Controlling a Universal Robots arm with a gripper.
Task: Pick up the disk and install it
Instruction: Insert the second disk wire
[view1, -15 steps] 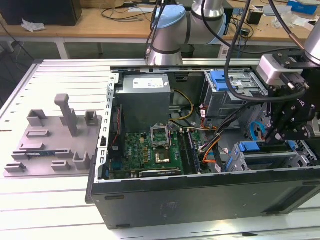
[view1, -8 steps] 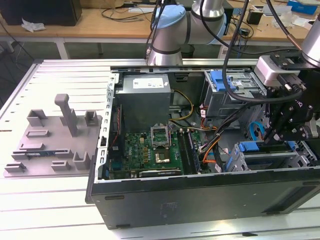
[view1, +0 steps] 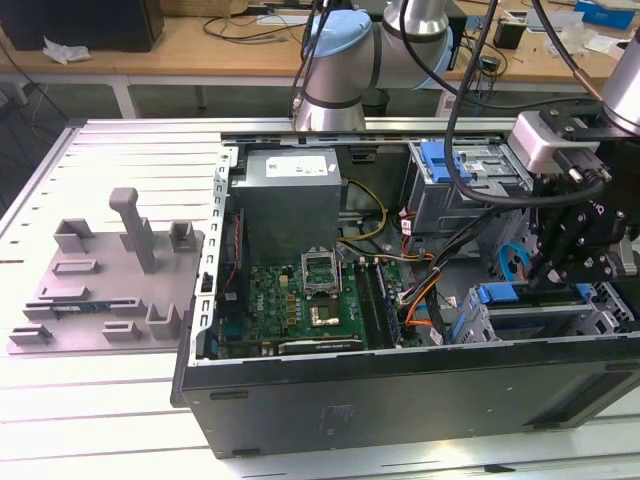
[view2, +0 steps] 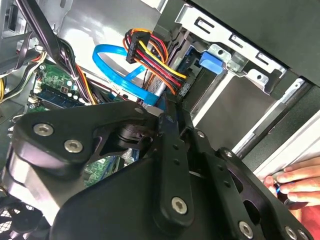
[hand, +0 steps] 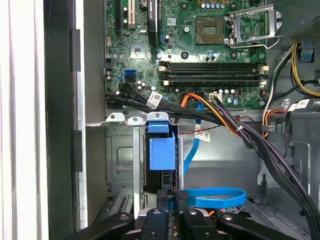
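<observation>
gripper (view1: 563, 262) over disk (hand: 161, 150), white cable tags (hand: 155, 98)

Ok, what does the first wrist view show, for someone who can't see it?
A blue disk carrier sits upright in a metal drive cage inside an open computer case, just beyond the black gripper. Farther off lies the green motherboard, crossed by bundled cables.

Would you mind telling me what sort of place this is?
Probably a robotics lab or test bench for computer assembly: an open PC case lies on a metal table, the gripper hangs over its drive cage, and a cluttered wooden bench stands behind.
</observation>
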